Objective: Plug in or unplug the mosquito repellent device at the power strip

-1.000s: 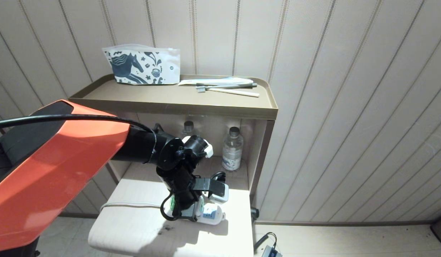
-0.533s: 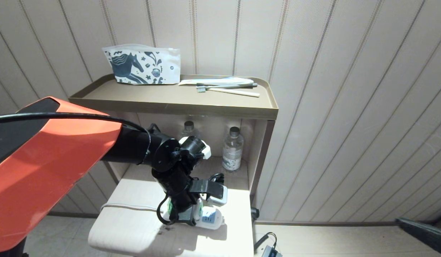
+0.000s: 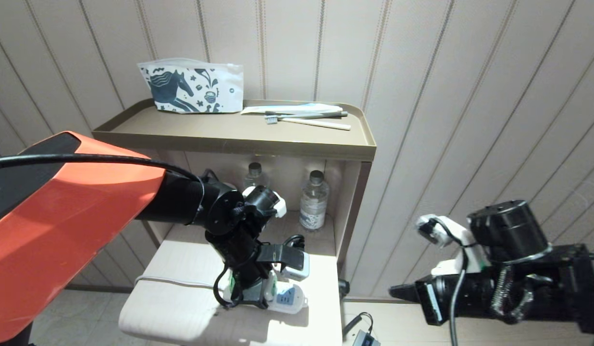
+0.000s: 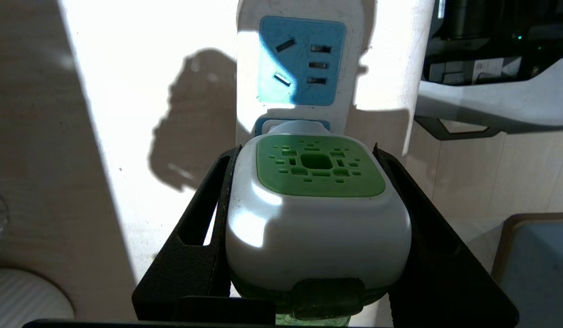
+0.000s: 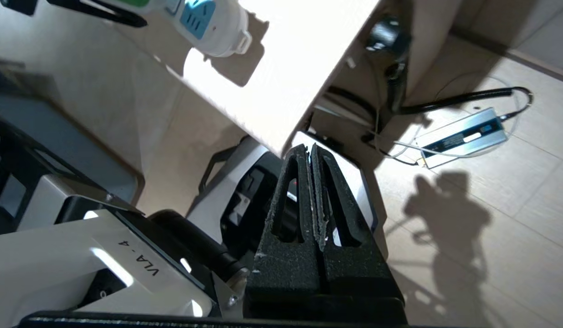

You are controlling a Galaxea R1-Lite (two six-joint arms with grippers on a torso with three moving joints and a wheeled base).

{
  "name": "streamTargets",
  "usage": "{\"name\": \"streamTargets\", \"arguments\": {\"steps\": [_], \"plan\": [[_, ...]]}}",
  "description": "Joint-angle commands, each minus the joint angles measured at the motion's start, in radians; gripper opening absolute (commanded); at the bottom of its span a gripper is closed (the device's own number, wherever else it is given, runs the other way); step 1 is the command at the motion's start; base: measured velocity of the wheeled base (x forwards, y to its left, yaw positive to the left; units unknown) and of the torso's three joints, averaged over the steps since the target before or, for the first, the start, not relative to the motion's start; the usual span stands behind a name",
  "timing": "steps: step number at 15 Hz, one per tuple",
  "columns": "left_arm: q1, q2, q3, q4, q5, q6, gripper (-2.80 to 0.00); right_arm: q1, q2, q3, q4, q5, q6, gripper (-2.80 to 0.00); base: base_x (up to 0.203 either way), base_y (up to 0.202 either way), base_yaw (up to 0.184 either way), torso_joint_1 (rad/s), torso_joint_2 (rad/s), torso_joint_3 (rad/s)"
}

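My left gripper (image 4: 306, 149) is shut on the mosquito repellent device (image 4: 315, 209), one black finger on each side of its white cap with the green vented centre. The device's plug end meets a blue socket face of the power strip (image 4: 304, 64); how deep it sits is hidden. In the head view this gripper (image 3: 258, 288) points down over the power strip (image 3: 291, 299) on the pale low table (image 3: 181, 307). My right gripper (image 5: 310, 150) is shut and empty, off the table's right side above the floor, and shows at the lower right (image 3: 402, 290).
Behind the table stands a brown cabinet (image 3: 229, 139) with a patterned pouch (image 3: 191, 91) and toothbrushes (image 3: 306, 120) on top, and water bottles (image 3: 312, 199) in its niche. The white box by the strip is my left wrist camera. A power brick with cables (image 5: 463, 136) lies on the floor.
My right arm has swung into the head view at the lower right. My left gripper keeps its hold on the device at about the same spot over the strip.
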Motion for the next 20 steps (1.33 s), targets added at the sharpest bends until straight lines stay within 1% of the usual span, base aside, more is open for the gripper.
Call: {"name": "streamTargets", "arguments": {"steps": [1, 3, 5, 6, 8, 9, 10, 11, 13, 14, 17, 20], "plan": [[0.000, 0.003, 0.014, -0.007, -0.006, 0.004, -2.80, 0.038, 0.144, -0.039, -0.004, 0.012, -0.005, -2.80, 0.000, 0.000, 0.000, 0.000, 0.00, 0.000], [-0.001, 0.004, 0.029, -0.025, -0.009, -0.008, -2.80, 0.065, 0.252, -0.056, -0.045, 0.047, -0.015, -2.80, 0.000, 0.000, 0.000, 0.000, 0.00, 0.000], [0.000, 0.001, 0.046, -0.051, -0.011, -0.014, -2.80, 0.103, 0.338, -0.058, -0.151, 0.067, -0.018, -2.80, 0.000, 0.000, 0.000, 0.000, 0.00, 0.000], [0.000, 0.000, 0.046, -0.053, -0.012, -0.015, -2.80, 0.116, 0.351, -0.057, -0.184, 0.072, -0.017, -2.80, 0.000, 0.000, 0.000, 0.000, 0.00, 0.000], [0.000, 0.002, 0.096, -0.118, -0.047, -0.027, -2.80, 0.164, 0.397, -0.041, -0.272, 0.071, -0.005, -2.80, 0.000, 0.000, 0.000, 0.000, 0.00, 0.000], [0.000, 0.001, 0.108, -0.134, -0.054, -0.037, -2.80, 0.171, 0.414, -0.040, -0.311, 0.071, 0.006, -2.80, 0.000, 0.000, 0.000, 0.000, 0.00, 0.000], [0.000, 0.000, 0.109, -0.136, -0.054, -0.037, -2.80, 0.174, 0.417, -0.040, -0.319, 0.071, 0.011, -2.80, 0.000, 0.000, 0.000, 0.000, 0.00, 0.000], [0.000, -0.001, 0.115, -0.145, -0.054, -0.037, -2.80, 0.183, 0.433, -0.040, -0.370, 0.070, 0.050, -2.80, 0.000, 0.000, 0.000, 0.000, 0.00, 0.000], [0.000, -0.001, 0.113, -0.145, -0.054, -0.039, -2.80, 0.191, 0.442, -0.039, -0.398, 0.070, 0.078, -2.80, 0.000, 0.000, 0.000, 0.000, 0.00, 0.000], [0.000, 0.001, 0.113, -0.145, -0.054, -0.041, -2.80, 0.205, 0.455, -0.040, -0.449, 0.071, 0.132, -2.80, 0.000, 0.000, 0.000, 0.000, 0.00, 0.000], [0.000, 0.002, 0.116, -0.145, -0.054, -0.048, -2.80, 0.235, 0.505, -0.067, -0.559, 0.068, 0.195, -2.80, 0.000, 0.000, 0.000, 0.000, 0.00, 0.000], [0.000, 0.005, 0.115, -0.145, -0.054, -0.045, -2.80, 0.249, 0.540, -0.106, -0.585, 0.067, 0.231, -2.80, 0.000, 0.000, 0.000, 0.000, 0.00, 0.000]]}}
